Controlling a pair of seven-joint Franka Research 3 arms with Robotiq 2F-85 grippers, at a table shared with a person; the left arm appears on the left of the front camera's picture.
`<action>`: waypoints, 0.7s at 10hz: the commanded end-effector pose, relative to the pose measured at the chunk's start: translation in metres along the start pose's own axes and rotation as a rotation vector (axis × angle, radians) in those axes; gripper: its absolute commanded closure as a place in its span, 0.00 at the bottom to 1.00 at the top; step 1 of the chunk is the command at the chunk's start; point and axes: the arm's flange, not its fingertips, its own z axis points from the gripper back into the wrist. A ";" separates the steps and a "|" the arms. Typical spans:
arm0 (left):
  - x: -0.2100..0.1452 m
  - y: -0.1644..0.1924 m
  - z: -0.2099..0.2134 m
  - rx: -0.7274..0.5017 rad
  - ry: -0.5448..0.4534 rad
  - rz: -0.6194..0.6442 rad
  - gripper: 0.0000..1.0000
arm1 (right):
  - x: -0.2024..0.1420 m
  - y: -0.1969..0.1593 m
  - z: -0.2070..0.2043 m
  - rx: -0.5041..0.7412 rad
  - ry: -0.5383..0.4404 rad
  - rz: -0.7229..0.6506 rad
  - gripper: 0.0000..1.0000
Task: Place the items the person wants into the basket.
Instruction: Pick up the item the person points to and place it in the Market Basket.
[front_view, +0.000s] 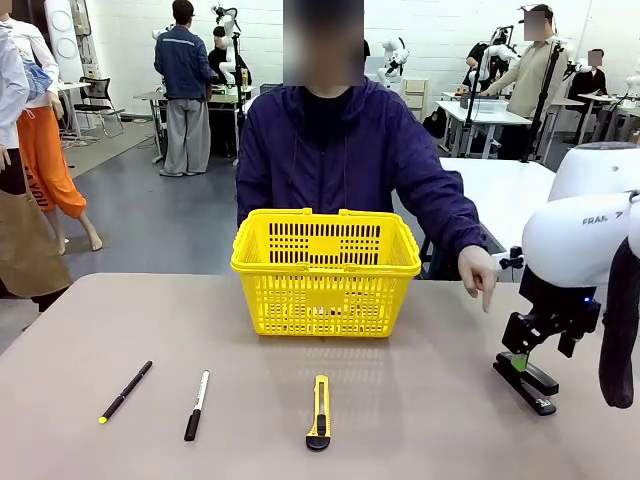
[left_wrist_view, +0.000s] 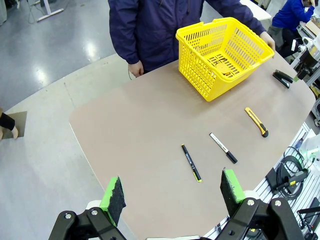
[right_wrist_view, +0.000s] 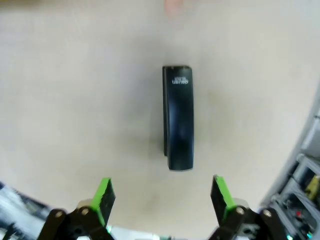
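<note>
Right pincer (right_wrist_view: 161, 186): jaws wide apart, nothing in them. It hangs just over the black stapler (right_wrist_view: 178, 120). In my wrist view the stapler lies lengthwise in line with the gap between the pads, flat on the desk (front_view: 420, 440). Neither pad touches it.

Left pincer (left_wrist_view: 172, 185): also wide apart and empty, high over the near desk edge, well away from everything.

The person's hand (front_view: 478, 272) is beside the right arm, just beyond the stapler, index finger pointing down.

The utility knife (front_view: 319, 412) lies near the middle of the desk in front of the basket (front_view: 250, 262). The white-and-black marker (front_view: 197, 405) is to its left and the black pen (front_view: 126, 391) is further left. All three lie apart from each other.

The basket is yellow, upright, at the far side of the desk in front of the person (front_view: 340, 160), handles folded down on the rim. From the left wrist view a small yellowish patch shows on its floor. I can't tell what it is.
</note>
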 end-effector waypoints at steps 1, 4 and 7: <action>-0.001 0.001 0.001 -0.012 -0.012 -0.013 0.00 | 0.005 0.000 -0.022 -0.008 -0.004 0.017 0.00; -0.001 0.001 0.001 -0.012 -0.012 -0.013 0.00 | 0.008 -0.006 -0.033 -0.007 0.013 0.012 0.00; -0.001 0.001 0.001 -0.012 -0.012 -0.013 0.00 | 0.016 -0.016 -0.041 0.005 0.015 0.010 0.00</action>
